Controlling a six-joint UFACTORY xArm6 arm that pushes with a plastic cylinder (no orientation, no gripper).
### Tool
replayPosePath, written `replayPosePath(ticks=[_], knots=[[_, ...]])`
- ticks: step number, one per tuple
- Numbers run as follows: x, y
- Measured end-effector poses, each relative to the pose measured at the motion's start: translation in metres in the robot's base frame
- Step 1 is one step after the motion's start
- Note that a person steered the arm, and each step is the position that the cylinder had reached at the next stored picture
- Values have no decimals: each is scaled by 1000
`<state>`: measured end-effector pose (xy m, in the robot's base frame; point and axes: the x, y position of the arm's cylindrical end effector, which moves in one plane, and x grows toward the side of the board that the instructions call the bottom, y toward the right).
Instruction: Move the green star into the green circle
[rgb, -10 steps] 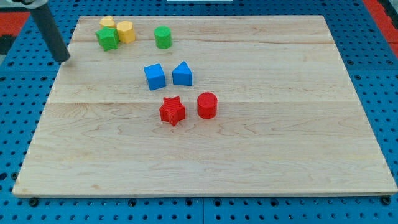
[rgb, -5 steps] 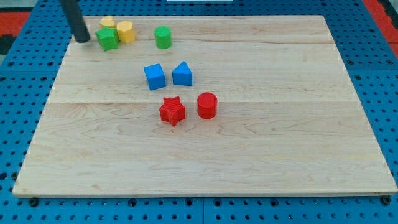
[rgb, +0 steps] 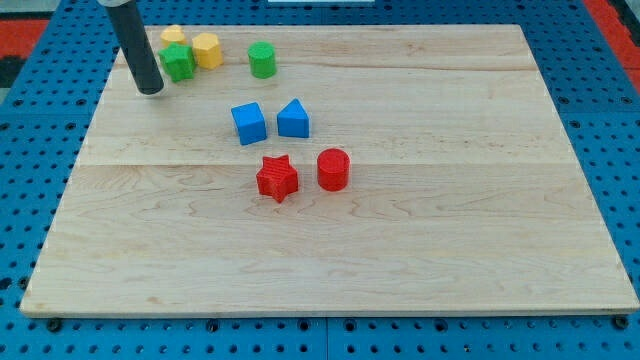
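The green star (rgb: 178, 62) lies near the board's top left corner, touching a yellow hexagon (rgb: 207, 50) on its right, with another yellow block (rgb: 172, 35) just behind it. The green circle (rgb: 262, 60) stands a short way to the star's right, apart from it. My tip (rgb: 150, 90) rests on the board just left of and below the green star, close to it. I cannot tell whether it touches the star.
A blue cube (rgb: 249, 123) and a blue triangle (rgb: 293, 119) sit mid-board. A red star (rgb: 277, 178) and a red circle (rgb: 333, 169) lie below them. The wooden board (rgb: 450, 200) rests on a blue pegboard.
My tip moved from the board's left edge up beside the green star, then slightly down and right. The green star and yellow hexagon shifted a little to the right.
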<state>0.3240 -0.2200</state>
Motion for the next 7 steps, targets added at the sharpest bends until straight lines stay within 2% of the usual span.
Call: replayPosePath(ticks=[3, 5, 7], knots=[[41, 11], [41, 6], [25, -32]])
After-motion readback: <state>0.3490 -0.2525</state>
